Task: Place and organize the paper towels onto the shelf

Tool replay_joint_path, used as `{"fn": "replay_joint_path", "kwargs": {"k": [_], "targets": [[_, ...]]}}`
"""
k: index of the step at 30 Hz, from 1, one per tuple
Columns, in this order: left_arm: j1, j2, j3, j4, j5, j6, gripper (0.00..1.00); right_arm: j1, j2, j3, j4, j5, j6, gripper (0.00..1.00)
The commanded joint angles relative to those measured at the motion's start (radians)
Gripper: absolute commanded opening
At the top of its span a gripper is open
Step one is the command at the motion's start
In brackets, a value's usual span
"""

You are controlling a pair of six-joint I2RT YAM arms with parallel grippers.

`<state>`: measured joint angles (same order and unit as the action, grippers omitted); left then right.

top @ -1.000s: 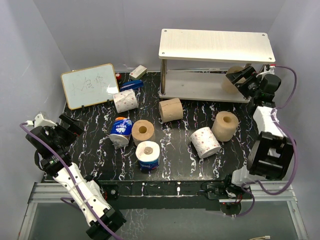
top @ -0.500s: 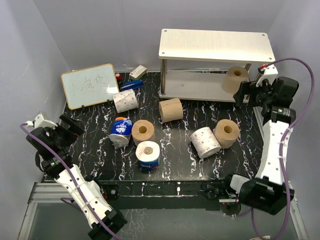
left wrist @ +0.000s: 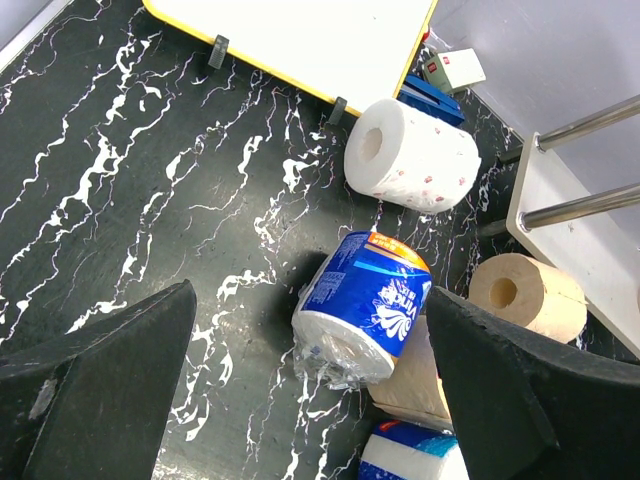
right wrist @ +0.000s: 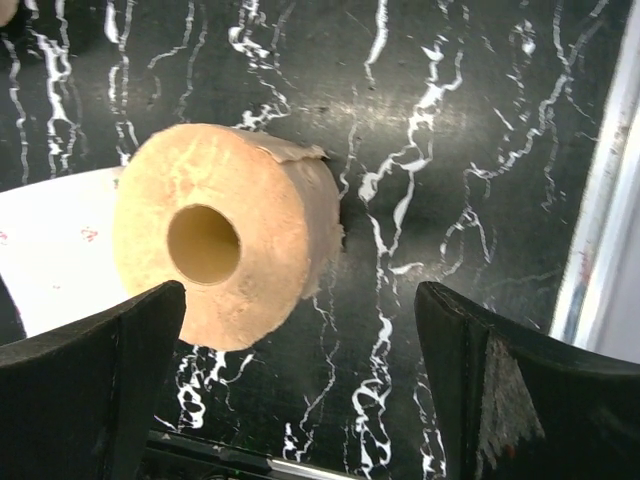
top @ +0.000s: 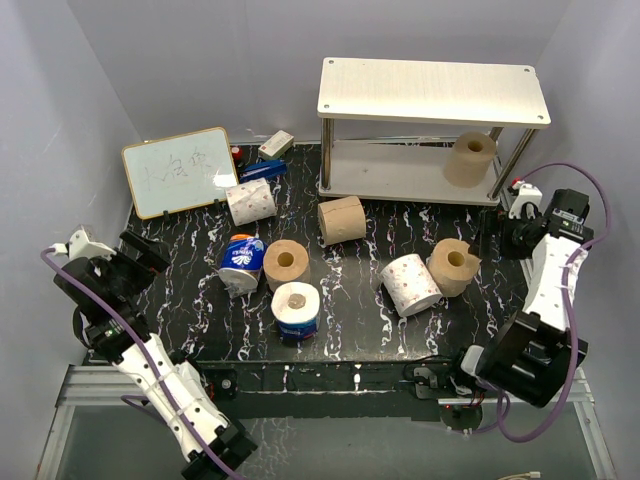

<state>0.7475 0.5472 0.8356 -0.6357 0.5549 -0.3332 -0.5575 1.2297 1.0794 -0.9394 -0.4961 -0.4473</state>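
Note:
The shelf stands at the back right, and one tan paper towel roll is upright on its lower board. On the black table lie more rolls: tan ones, white ones, a blue-wrapped one and a blue-banded one. My right gripper is open and empty, hovering just right of the tan roll. At the far left, my left gripper is open, and its wrist view shows the blue-wrapped roll ahead of it.
A small framed whiteboard leans at the back left, with a small box and a blue item beside it. The shelf's silver legs and lower board edge are close to my right gripper.
My right gripper has opened, let go of the tan roll on the shelf's lower board, and drawn back toward the near side over the table. The left arm has hardly moved.

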Motion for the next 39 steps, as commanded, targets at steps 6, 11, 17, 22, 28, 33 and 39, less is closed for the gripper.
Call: {"fn": "replay_joint_path", "kwargs": {"k": [6, 11, 17, 22, 28, 33, 39], "targets": [[0.006, -0.018, -0.008, 0.015, 0.029, 0.000, 0.98, -0.001, 0.049, 0.006, 0.074, -0.045, 0.016, 0.98], [0.006, -0.025, -0.008, 0.017, 0.030, 0.002, 0.98, 0.004, -0.003, -0.047, 0.132, -0.007, 0.012, 0.98], [0.007, -0.026, -0.008, 0.017, 0.029, 0.000, 0.98, 0.017, -0.010, -0.092, 0.175, 0.006, 0.024, 0.97], [0.008, -0.026, -0.008, 0.017, 0.025, 0.000, 0.98, 0.072, -0.012, -0.128, 0.203, 0.009, 0.059, 0.91], [0.010, -0.021, -0.009, 0.017, 0.026, 0.000, 0.98, 0.172, -0.022, -0.162, 0.269, 0.068, 0.125, 0.90], [0.012, -0.020, -0.009, 0.018, 0.025, 0.000, 0.98, 0.189, -0.012, -0.158, 0.311, 0.129, 0.154, 0.79], [0.012, -0.018, -0.009, 0.017, 0.025, 0.000, 0.98, 0.189, -0.010, -0.159, 0.336, 0.194, 0.158, 0.63]]}}
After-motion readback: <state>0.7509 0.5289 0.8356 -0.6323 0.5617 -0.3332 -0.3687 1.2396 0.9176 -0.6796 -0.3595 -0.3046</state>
